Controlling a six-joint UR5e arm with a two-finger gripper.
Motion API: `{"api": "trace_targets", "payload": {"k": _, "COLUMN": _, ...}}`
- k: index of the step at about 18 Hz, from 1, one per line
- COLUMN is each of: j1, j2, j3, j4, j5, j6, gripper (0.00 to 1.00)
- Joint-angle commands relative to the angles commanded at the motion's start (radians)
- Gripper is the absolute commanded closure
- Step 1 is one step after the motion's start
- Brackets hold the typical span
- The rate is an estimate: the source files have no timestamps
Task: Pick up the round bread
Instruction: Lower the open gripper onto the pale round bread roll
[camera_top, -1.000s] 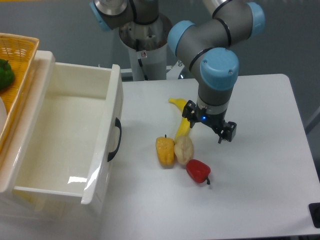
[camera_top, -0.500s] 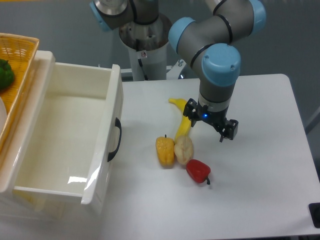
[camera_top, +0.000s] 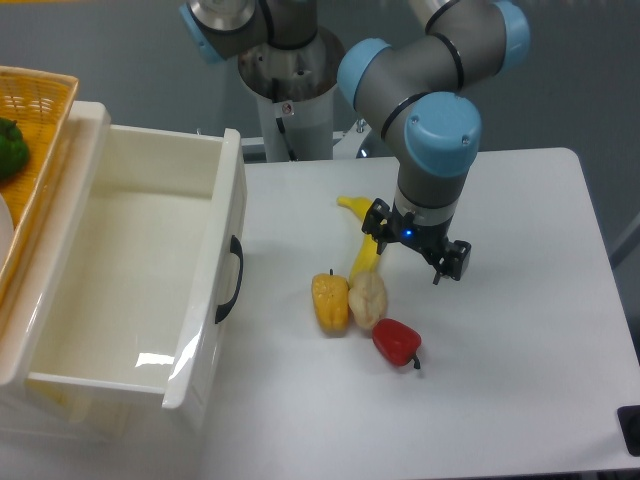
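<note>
Gripper (camera_top: 412, 248) spread wide, empty; round bread (camera_top: 367, 298) lies below-left.

The round bread (camera_top: 366, 299) is hemmed in on the counter (camera_top: 520, 330): the yellow pepper (camera_top: 330, 303) touches its left flank, the banana (camera_top: 364, 245) its upper end, and the red pepper (camera_top: 397, 342) sits just beside its lower right. Its right flank and top lie open, with bare counter to the right. The pincer (camera_top: 417, 246) hangs up and to the right, jaws spread.
</note>
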Motion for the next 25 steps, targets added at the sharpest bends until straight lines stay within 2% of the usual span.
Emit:
{"api": "trace_targets", "payload": {"k": 4, "j1": -0.002, "j2": -0.006, "j3": -0.031, "j4": 0.025, "j5": -0.037, "j6": -0.014, "gripper": 0.0}}
{"api": "trace_targets", "payload": {"k": 10, "j1": -0.017, "j2": -0.02, "j3": -0.06, "j4": 0.048, "j5": -0.034, "j6": -0.035, "gripper": 0.0}}
{"api": "trace_targets", "payload": {"k": 14, "j1": -0.034, "j2": -0.044, "j3": -0.061, "j4": 0.048, "j5": -0.035, "j6": -0.113, "gripper": 0.0}}
{"api": "trace_targets", "payload": {"k": 20, "j1": -0.06, "j2": -0.103, "j3": -0.061, "j4": 0.046, "j5": -0.034, "j6": -0.12, "gripper": 0.0}}
{"api": "trace_targets", "payload": {"k": 25, "j1": -0.061, "j2": -0.121, "j3": -0.061, "j4": 0.046, "j5": -0.035, "j6": -0.141, "gripper": 0.0}}
